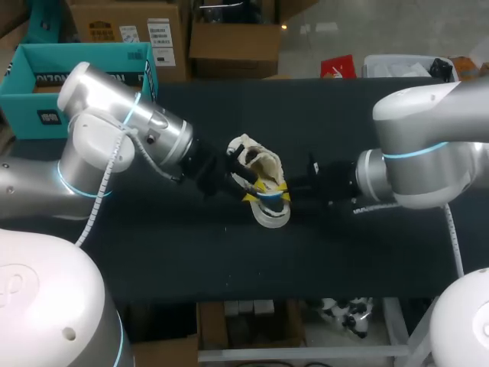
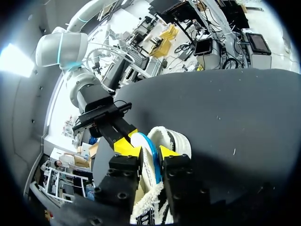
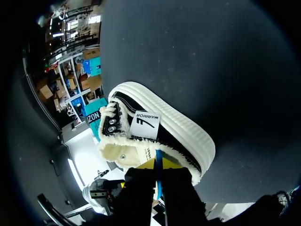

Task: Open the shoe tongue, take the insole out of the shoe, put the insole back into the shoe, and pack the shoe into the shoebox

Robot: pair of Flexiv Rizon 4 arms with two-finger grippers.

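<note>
Shoe [image 1: 267, 164] — long axis front-to-back

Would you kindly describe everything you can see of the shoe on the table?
The shoe is a cream, canvas-looking sneaker with black side panels, a thick ribbed white sole, frayed edges and metal eyelets. It rests mid-table on the black table, between the left gripper and the right gripper. A blue-edged insole stands out of its opening.

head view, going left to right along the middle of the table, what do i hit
left arm → shoe with its blue-edged insole poking out → right arm
</note>
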